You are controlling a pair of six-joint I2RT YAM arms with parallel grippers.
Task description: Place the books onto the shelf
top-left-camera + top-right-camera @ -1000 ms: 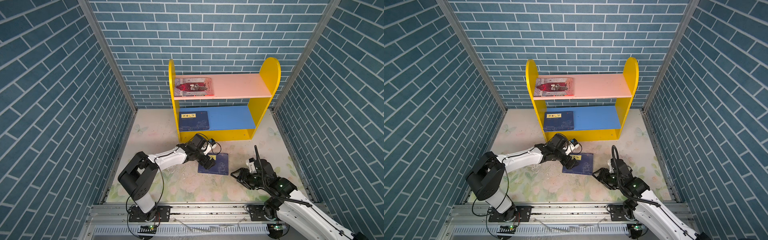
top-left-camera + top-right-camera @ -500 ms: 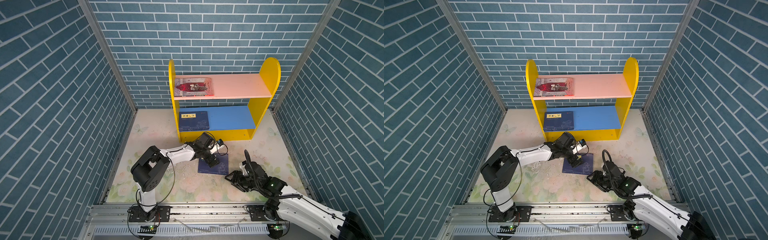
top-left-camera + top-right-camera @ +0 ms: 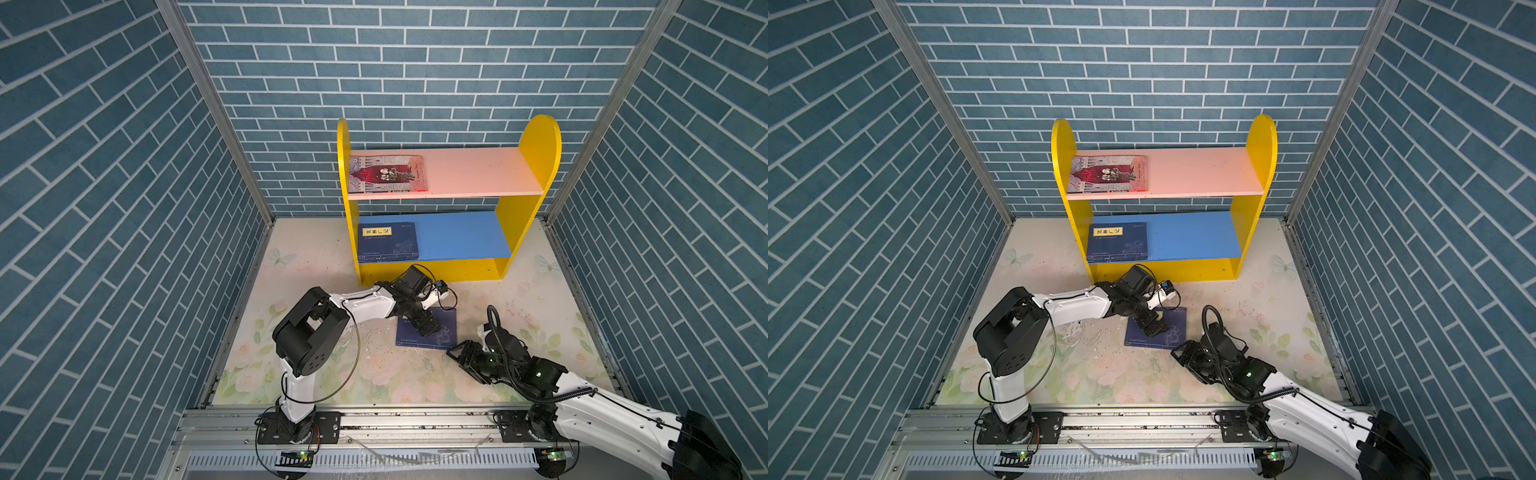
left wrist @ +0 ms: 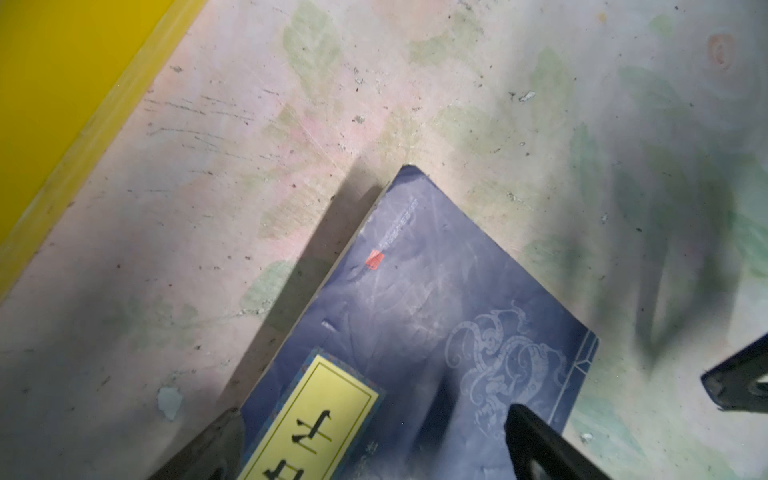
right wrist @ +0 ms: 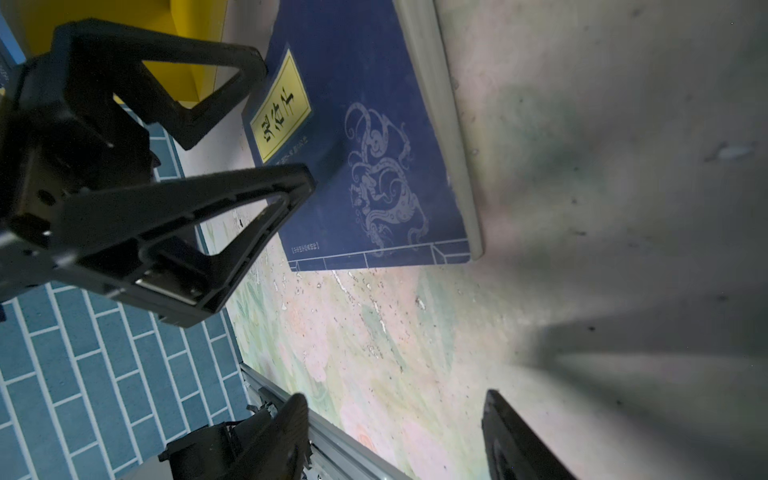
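Reaching in from its base at the left rail, the left arm lies low across the floral mat. The left gripper is over 1 loose navy book, which lies flat on the mat just in front of the shelf. Its jaws are spread wide and clasp nothing. In the left wrist view 1 finger sits outside the book's edge beside the yellow title label. The other finger is over the cover next to the pale dragon drawing. The right wrist view puts that inner fingertip down at the cover, but actual contact cannot be told. The shelf stands against the back brick-pattern wall. A grey-and-red illustrated book lies flat at the left end of the pink upper board, against the left side panel. A shelved navy book with a yellow label lies flat at the left end of the blue lower board. Whether more books lie under it cannot be told. Further right, the right gripper sits low over the mat just beside the loose book's near right corner. In both top views its fingertip overlaps that corner. Its jaws are parted and empty, with only mat showing between the 2 fingers in the right wrist view.
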